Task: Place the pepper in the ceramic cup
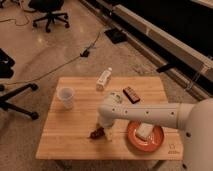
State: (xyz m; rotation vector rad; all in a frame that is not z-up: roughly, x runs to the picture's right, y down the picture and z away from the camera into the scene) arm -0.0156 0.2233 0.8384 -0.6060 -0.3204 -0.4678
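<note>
The pepper (95, 133) is a small dark red-brown shape lying on the wooden table (75, 142) near the front middle. My gripper (105, 133) points down right beside it, at its right end, low to the table. The ceramic cup (66, 97) is white and stands upright at the table's left side, well apart from the gripper and the pepper. My white arm (150, 116) reaches in from the right across the table.
A white bottle (103, 79) lies at the table's back middle. A dark rectangular bar (131, 94) lies behind the arm. An orange-red plate (145, 135) with a pale item on it sits at the front right. Office chairs and cables are on the floor beyond.
</note>
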